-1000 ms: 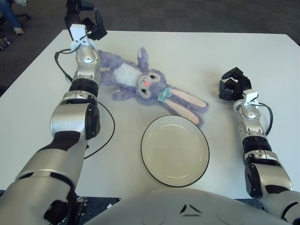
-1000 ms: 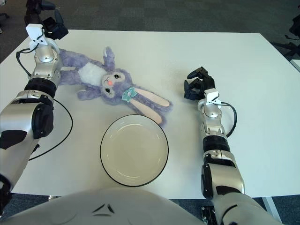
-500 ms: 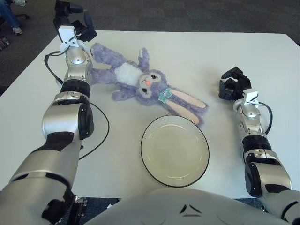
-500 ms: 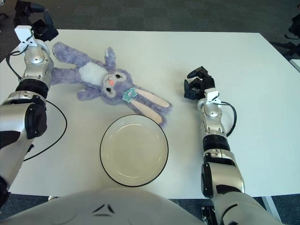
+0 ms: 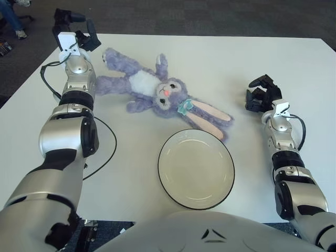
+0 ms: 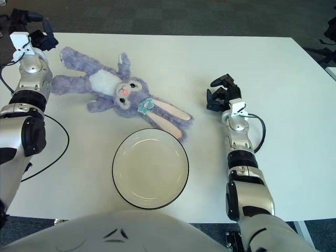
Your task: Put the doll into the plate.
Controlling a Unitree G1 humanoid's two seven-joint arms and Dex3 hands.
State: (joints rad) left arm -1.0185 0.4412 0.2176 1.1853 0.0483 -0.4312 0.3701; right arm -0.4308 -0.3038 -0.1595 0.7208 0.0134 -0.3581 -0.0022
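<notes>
A white table [image 5: 220, 58] fills most of the frame, with dark carpet [image 5: 210, 16] beyond its far edge. The doll [image 5: 157, 92], a purple plush rabbit with a white belly, pink nose and a small teal bow, lies on its back in the upper middle of the frame, slanted: its legs point to the upper left, its long pink-lined ears trail toward the lower right. The plate [image 5: 196, 168], cream with a dark rim, sits in the lower middle, bare inside. The tip of one ear comes just beside the plate's upper rim; I cannot tell whether they touch. The rest of the doll is on the table, outside the plate

My left hand [image 5: 71, 32] shows in the upper left corner, at the table's far edge, just left of the doll's feet and apart from them. Its dark fingers are curled in and have hold of nothing. A black cable [image 5: 105, 152] loops on the table beside my left arm

My right hand [image 5: 261, 94] shows at the right of the frame, well apart from the doll's ears. Its fingers are curled in and grasp nothing
</notes>
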